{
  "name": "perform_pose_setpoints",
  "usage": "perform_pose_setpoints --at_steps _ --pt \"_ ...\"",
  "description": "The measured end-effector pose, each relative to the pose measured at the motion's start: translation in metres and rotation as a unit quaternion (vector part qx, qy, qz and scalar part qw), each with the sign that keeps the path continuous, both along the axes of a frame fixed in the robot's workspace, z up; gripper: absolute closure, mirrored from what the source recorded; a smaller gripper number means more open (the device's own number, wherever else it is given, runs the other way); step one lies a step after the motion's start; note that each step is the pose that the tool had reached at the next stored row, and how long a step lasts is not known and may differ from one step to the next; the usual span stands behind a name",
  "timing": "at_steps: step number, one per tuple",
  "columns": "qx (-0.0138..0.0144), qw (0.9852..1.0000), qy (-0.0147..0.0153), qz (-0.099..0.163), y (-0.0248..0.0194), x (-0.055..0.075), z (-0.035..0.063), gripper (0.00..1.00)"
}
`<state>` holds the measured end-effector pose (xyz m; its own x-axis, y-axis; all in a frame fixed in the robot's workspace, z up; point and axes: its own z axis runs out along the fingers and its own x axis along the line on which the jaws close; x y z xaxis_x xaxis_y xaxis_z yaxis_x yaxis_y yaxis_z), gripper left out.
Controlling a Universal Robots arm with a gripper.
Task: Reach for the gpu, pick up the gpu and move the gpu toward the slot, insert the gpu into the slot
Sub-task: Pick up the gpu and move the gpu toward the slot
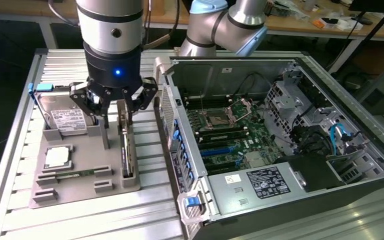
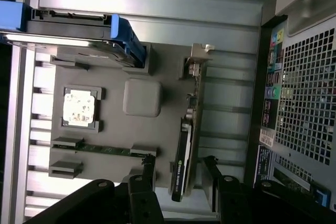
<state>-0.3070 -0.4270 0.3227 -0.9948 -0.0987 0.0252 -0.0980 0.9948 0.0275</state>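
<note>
gripper (image 1: 117,114) released; the fingers (image 2: 144,179) stand apart, one on each flat face of the gpu (image 1: 126,150), with a visible gap on both sides in the wrist view. the gpu (image 2: 184,150) stands on its long edge in the grey fixture tray (image 1: 78,192), along the tray edge nearest the computer case (image 1: 178,125); its silvery bracket sits at the end of that tray edge farthest from the gripper. a narrow strip of bare slatted table (image 1: 112,220) separates the tray from the case wall. the case lies with its open side up, so the slot (image 1: 219,149), a blue strip on the green motherboard, is uncovered from above and well apart from the tray. also in the tray: a hard drive (image 1: 65,120) in a blue carrier at the far corner from the case; a processor chip (image 1: 57,157); a memory stick (image 1: 72,174). the hard drive carries a white label and the power supply (image 1: 265,182) another; the gpu shows a green mark; none of this print can be read.
</note>
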Motion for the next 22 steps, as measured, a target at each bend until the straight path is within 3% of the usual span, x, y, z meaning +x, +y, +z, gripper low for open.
perform_pose_setpoints --at_steps 9,22 --pt "0.0 1.0 0.0 0.002 -0.0007 0.002 -0.0179 0.52" --pt "0.0 0.9996 0.0 -0.029 -0.002 0.003 -0.0418 0.52"
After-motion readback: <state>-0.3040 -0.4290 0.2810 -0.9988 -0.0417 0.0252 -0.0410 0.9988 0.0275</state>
